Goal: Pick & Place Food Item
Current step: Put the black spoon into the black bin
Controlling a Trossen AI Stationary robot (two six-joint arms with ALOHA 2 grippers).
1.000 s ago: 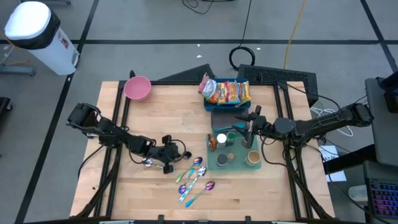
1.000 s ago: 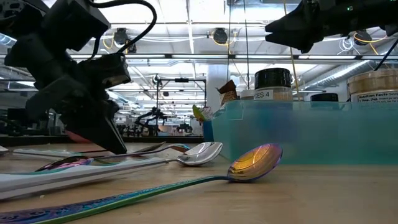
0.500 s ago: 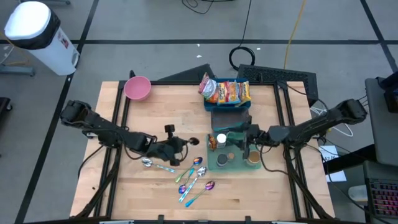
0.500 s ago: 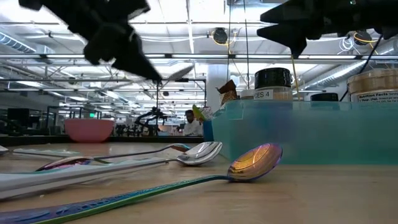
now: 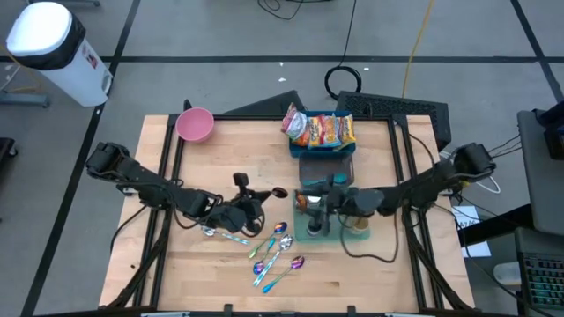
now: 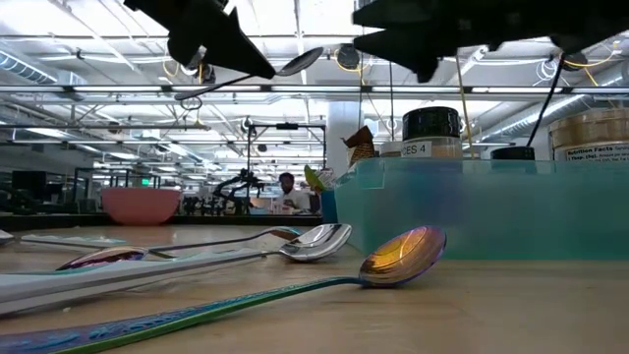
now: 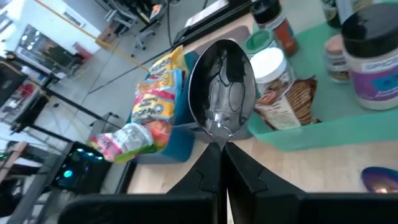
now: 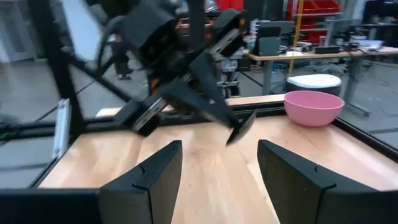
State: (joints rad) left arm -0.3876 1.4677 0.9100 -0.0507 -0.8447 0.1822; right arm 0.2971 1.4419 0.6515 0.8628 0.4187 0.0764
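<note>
Bright overhead strip lights; wrist views blurred, near foreground soft.

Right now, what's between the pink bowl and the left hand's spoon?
Bare wood only: in the high view nothing lies between the pink bowl and the spoon held by the left hand.

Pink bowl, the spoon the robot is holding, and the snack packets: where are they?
pink bowl (image 5: 195, 125): high view, its inside.
spoon (image 7: 222, 93): left wrist view, its shiny scoop.
snack packets (image 5: 322, 129): high view, middle packet.

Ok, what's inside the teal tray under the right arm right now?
The teal tray holds jars: a white-lidded one, a dark-lidded one, a brown one, plus a snack wrapper. The right gripper covers part of it.
</note>
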